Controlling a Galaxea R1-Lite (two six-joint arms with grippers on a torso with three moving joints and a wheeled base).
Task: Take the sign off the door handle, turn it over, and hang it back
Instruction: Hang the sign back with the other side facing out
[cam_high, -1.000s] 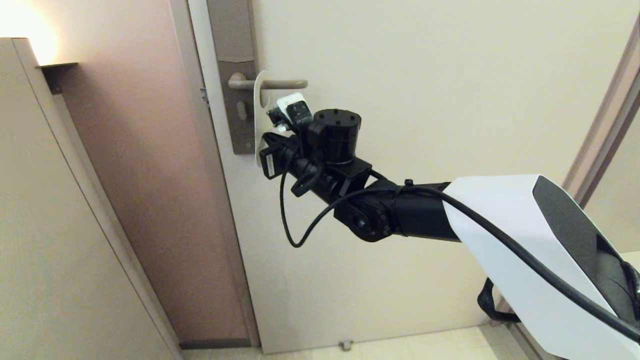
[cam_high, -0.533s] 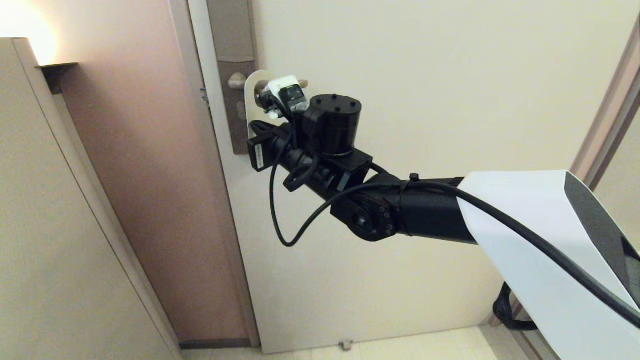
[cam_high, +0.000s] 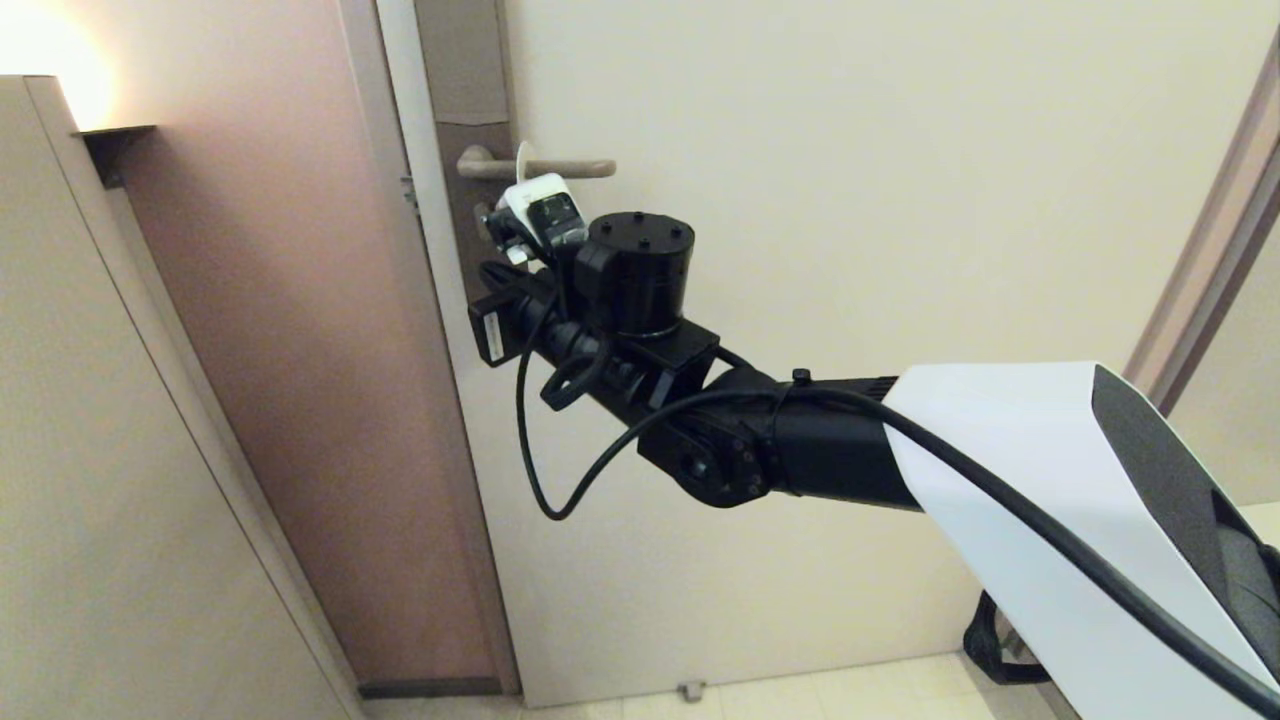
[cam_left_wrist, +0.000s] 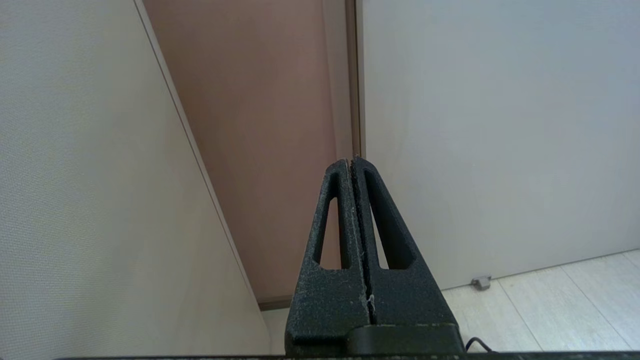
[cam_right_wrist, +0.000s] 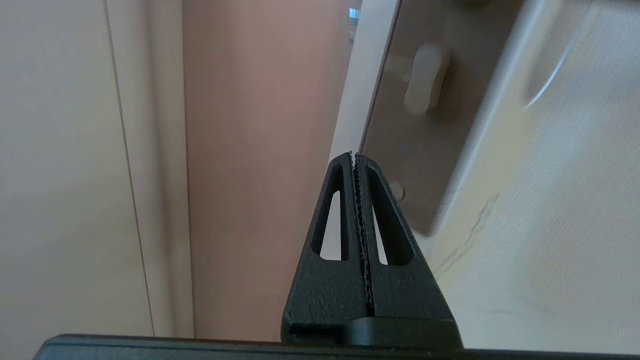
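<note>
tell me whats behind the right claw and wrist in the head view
Behind the right claw and wrist stand the door handle and its backplate. Only a sliver of the sign shows over the handle; the rest is covered.

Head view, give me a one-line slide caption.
Right hand, shut, reaches beside the sign hanging edge-on from the door handle.

Door (cam_high: 850, 200) w/ tall backplate (cam_high: 462, 60); door handle (cam_high: 560, 169) carries the sign (cam_high: 522, 160) (edge-on, mostly hidden).
</note>
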